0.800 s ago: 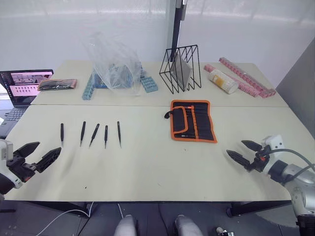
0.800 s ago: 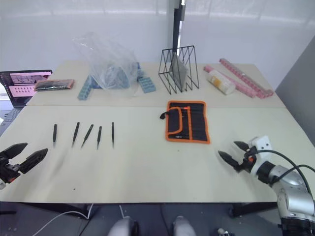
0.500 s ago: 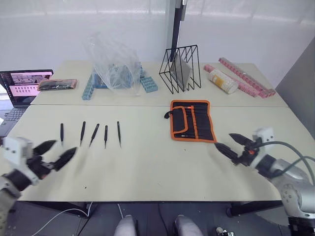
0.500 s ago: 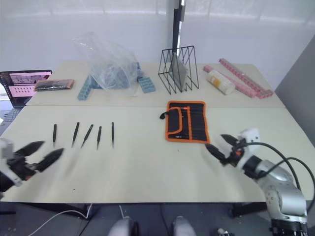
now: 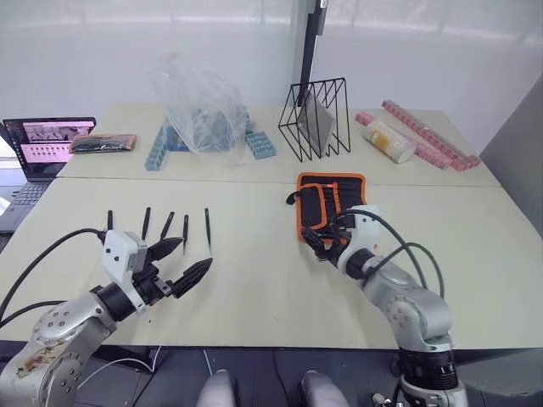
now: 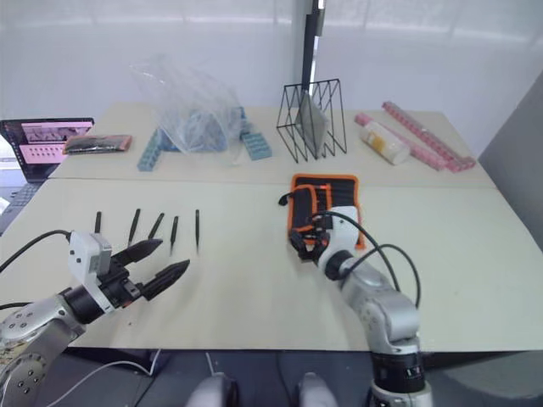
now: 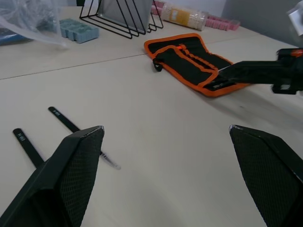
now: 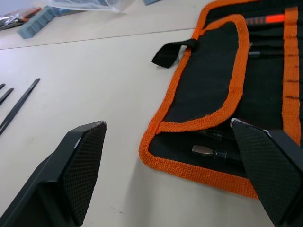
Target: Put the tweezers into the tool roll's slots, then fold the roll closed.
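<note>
Across the pale table [image 5: 254,297], the left gripper [image 5: 178,261] is hovering, jaws spread, just near of the tweezers [image 5: 206,231], which are lying near-to-far, while the right gripper [image 5: 318,246], jaws also spread, is reaching the tool roll [image 5: 327,199].

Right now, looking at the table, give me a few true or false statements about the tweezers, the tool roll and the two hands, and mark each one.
1. All five tweezers lie on the table. True.
2. The tool roll is folded closed and tied. False: it lies open, with one flap folded over.
3. The left hand holds a tweezer. False: it is open and empty, near them.
4. The right hand is open at the roll's near edge. True.
</note>
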